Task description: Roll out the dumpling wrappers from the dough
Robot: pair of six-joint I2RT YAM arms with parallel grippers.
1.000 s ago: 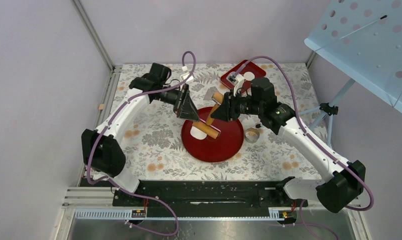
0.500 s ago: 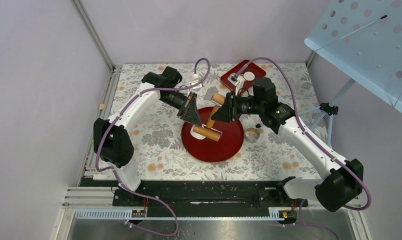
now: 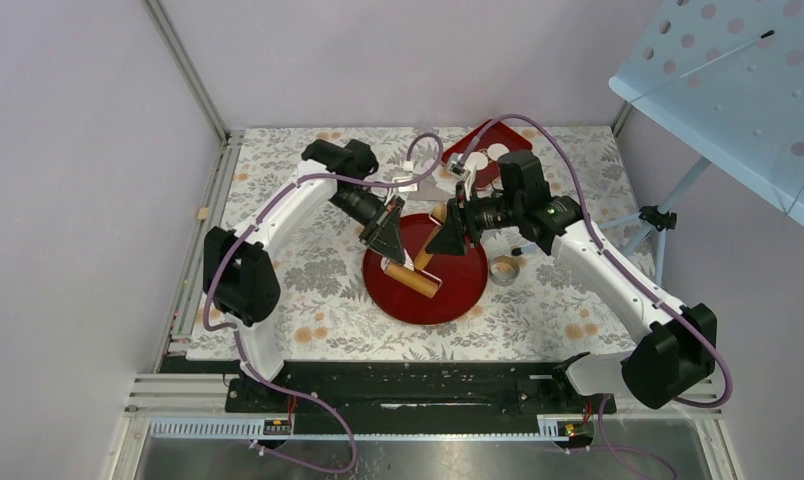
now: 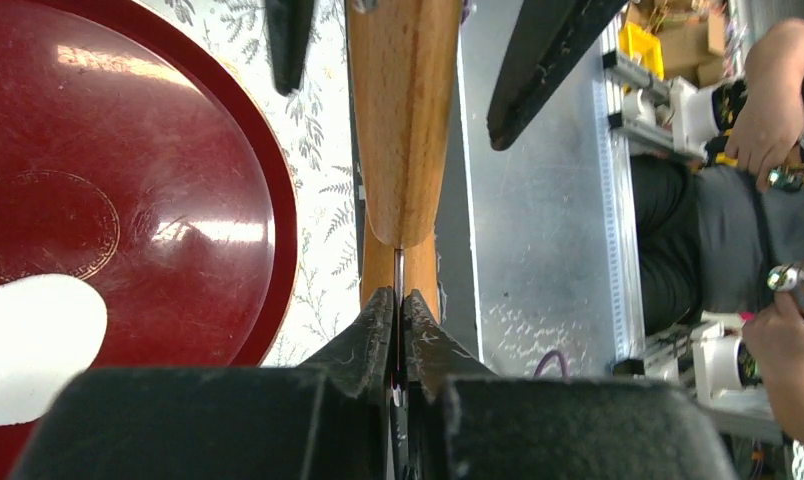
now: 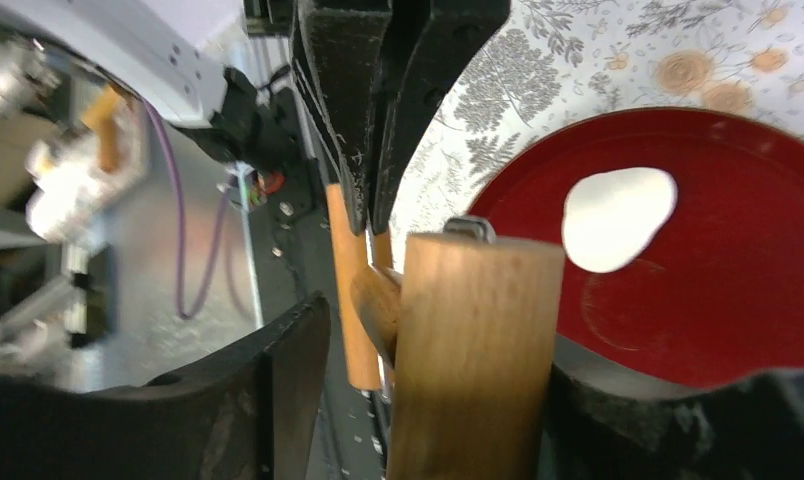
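Jaws of left gripper (image 4: 398,298) clenched on the thin end of the rolling pin (image 4: 403,120); jaws of right gripper (image 5: 458,330) letting go of its thicker wooden part. Dough (image 5: 618,218): flattened white patch on red round plate (image 3: 458,295), mid-table, beside the pin. Dumpling wrappers (image 3: 498,152): white discs on red tray (image 3: 483,133), far edge. Metal ring (image 3: 502,268): just right of plate.

Glossy deep-red plate (image 3: 448,300). On it, plain white dough (image 5: 618,218); over it, tan wooden rolling pin (image 3: 416,279). Under it, pale cloth (image 3: 308,290), grey leaf sprigs, orange blooms. Beyond it, red tray (image 3: 452,156) with white wrappers (image 3: 497,152).
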